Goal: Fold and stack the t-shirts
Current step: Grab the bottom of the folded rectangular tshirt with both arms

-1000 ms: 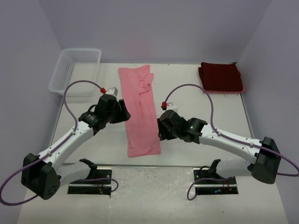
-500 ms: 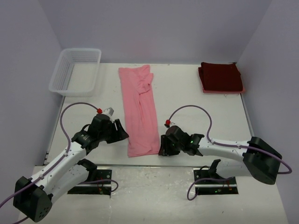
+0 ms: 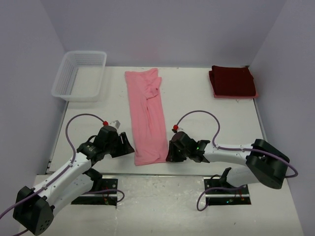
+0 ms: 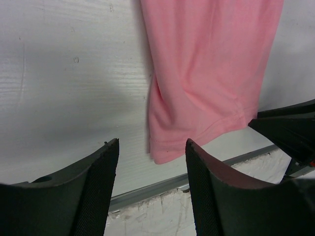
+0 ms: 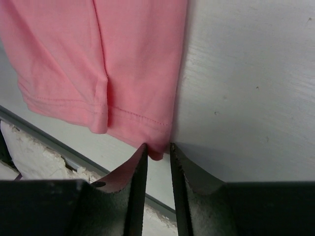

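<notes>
The pink t-shirt [image 3: 146,115] is lying mid-tabletop [image 3: 197,103], long axis running 12 to 6 o'clock with the hem pointing at 6, while both arms, drawn back from mid-shirt, are flanking that hem: the left gripper [image 4: 152,142] with jaws spread beside its 7 o'clock corner, the right gripper [image 5: 157,145] with jaws slimly parted around its 5 o'clock corner.

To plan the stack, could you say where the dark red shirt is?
Top view: the dark red shirt lies folded at the far right corner of the table, right of the pink shirt.
</notes>
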Robot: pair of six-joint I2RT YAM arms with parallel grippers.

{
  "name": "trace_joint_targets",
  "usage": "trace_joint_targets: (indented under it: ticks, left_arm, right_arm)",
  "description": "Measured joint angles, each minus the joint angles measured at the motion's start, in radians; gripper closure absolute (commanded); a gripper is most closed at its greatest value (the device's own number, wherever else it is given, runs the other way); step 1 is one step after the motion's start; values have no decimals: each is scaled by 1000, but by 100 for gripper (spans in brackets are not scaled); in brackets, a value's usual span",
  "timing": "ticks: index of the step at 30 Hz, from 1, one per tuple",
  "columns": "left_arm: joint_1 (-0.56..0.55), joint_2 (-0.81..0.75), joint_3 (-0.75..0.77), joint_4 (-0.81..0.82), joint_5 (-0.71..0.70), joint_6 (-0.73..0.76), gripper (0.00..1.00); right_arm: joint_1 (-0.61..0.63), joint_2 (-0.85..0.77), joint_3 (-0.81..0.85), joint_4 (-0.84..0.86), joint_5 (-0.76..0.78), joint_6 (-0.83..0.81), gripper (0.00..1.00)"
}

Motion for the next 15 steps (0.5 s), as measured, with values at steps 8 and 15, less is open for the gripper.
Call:
trace_joint_targets:
  ticks: [8,15]
  left_arm:
    - [-33,-10,0,-25,-19,-16,43]
    - [-180,35,0,-45,-76,-84,42]
  right_arm:
    - [-5,47,32,11,14,2,92]
    - [-6,56,32,18,14,6,100]
